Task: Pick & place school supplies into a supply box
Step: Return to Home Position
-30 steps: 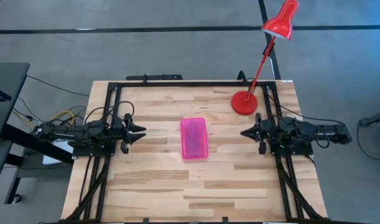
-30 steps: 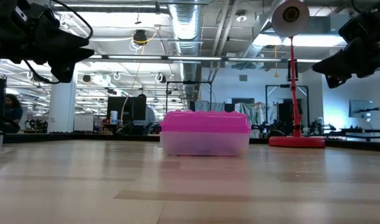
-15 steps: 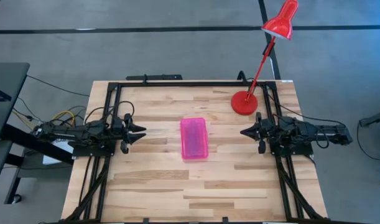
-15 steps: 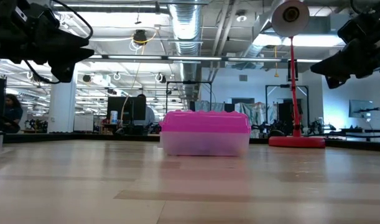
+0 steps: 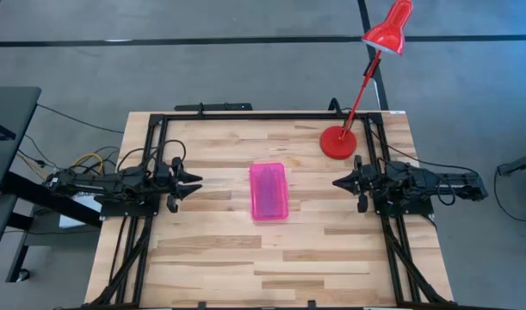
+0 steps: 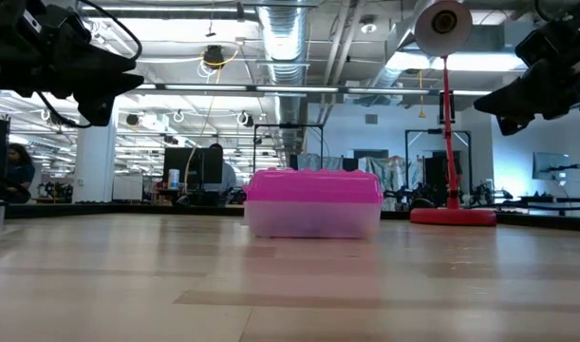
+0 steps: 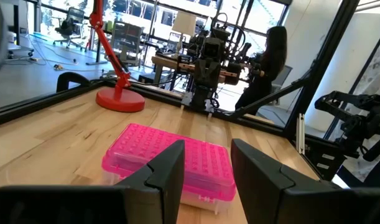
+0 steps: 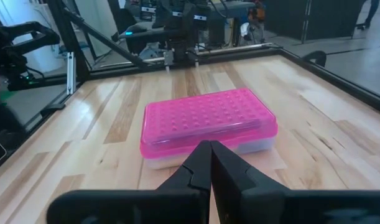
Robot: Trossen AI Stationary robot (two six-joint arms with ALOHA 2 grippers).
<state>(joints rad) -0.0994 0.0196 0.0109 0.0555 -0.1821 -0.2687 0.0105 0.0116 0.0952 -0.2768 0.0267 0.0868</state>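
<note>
The box [image 5: 269, 191] lies flat on the table [image 5: 219, 250], between the two grippers and well apart from both. Its pink lid is down.

The left gripper [image 5: 197, 184] hangs over the left edge of the table. Its fingers [image 7: 168, 177] are apart, with a clear gap between them, and they hold nothing. The box lies straight ahead of these fingers, with its long side turned to them. In the left wrist view it shows through the gap.

The right gripper [image 5: 336, 183] hangs over the right edge and points at the box from the opposite side. Its fingers [image 8: 199, 168] are pressed together, tip to tip, with nothing between them. The box lies ahead of the tips and is not touched by them.

A lamp [image 5: 337, 142] stands on its red base near the right gripper, to the side of its fingers and farther from the box.

What is inside the box is hidden: the lid covers it from above, and the clear base looks cloudy in the low view. In that view both grippers are cut off at the upper corners, so their fingers are hard to make out there. A person [image 7: 270, 62] stands beyond the table, seen from behind.
</note>
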